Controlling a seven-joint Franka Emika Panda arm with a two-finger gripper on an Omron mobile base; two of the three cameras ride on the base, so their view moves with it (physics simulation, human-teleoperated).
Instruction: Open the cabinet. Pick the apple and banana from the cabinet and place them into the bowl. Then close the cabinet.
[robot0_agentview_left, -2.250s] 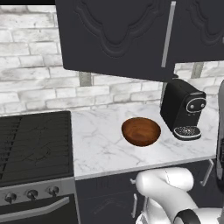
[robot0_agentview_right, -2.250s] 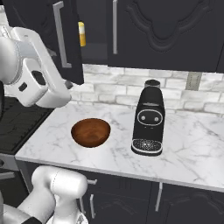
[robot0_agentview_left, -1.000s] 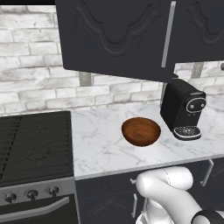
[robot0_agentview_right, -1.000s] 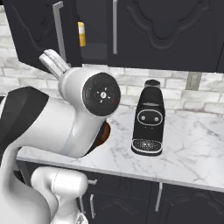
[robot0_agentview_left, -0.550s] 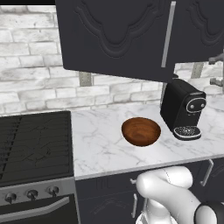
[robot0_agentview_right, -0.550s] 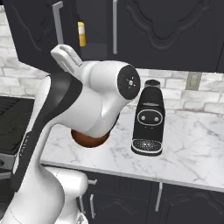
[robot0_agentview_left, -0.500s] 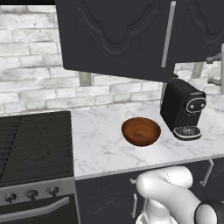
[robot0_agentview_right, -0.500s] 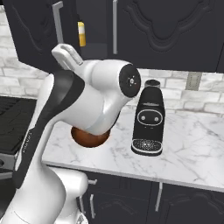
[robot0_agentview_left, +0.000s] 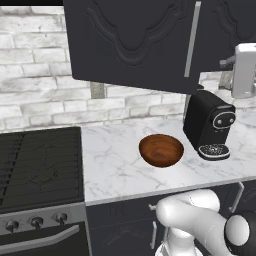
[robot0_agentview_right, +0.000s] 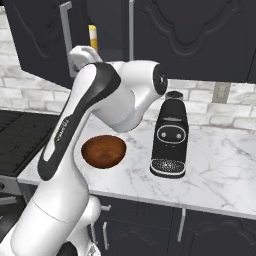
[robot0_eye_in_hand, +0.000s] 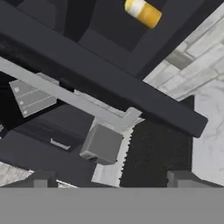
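Fingers (robot0_eye_in_hand: 41, 178) spread wide and empty beside the cabinet (robot0_agentview_left: 135, 45) door's handle (robot0_eye_in_hand: 65, 97); I should swing the door fully clear before reaching for the yellow fruit (robot0_eye_in_hand: 143, 12).

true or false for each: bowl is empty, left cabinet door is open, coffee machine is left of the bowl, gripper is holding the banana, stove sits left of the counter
1. The bowl is empty: true.
2. The cabinet has its left door swung open: true.
3. The coffee machine stands left of the bowl: false, it stands to the bowl's right.
4. The gripper holds the banana: false, its jaws are open and empty near the door's silver handle.
5. The stove sits left of the marble counter: true.
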